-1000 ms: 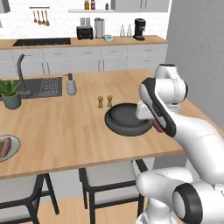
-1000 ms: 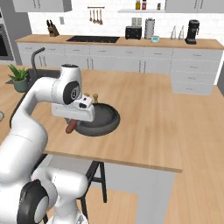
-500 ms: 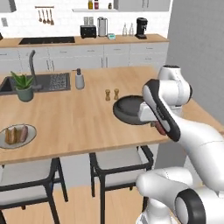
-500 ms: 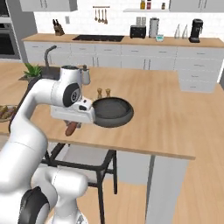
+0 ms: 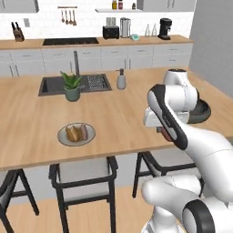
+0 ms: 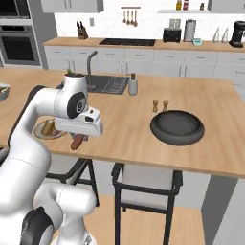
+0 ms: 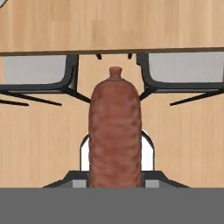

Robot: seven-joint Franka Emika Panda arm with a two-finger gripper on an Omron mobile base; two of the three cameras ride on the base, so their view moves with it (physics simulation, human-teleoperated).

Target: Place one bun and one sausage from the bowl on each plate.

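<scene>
The white arm's gripper (image 6: pixel 78 139) has its fingers closed on a reddish-brown sausage (image 7: pixel 115 131), which hangs down from the hand beyond the front edge of the long light wooden worktop (image 6: pixel 129 129); in the hand view the sausage points away from the camera over the pale wooden floor (image 7: pixel 43 140), with two black-framed stools with grey seats (image 7: pixel 37 72) showing under the worktop's edge. In the left base view a bit of the sausage peeks out beneath the hand at the worktop's near edge (image 5: pixel 164 134). The wide, shallow dark grey-black bowl (image 6: pixel 177 127) sits on the worktop well apart from the gripper, with two small wooden shakers (image 6: pixel 160 105) just behind it. A pale grey round plate (image 5: pixel 76 134) lies near the front edge of the worktop, already carrying a golden-brown bun (image 5: pixel 72 133) and a second sausage (image 5: pixel 83 132) side by side. Behind the plate stand a small potted green plant (image 5: pixel 72 86), a dark sink (image 5: pixel 75 83) and a grey soap dispenser (image 5: pixel 121 79).
</scene>
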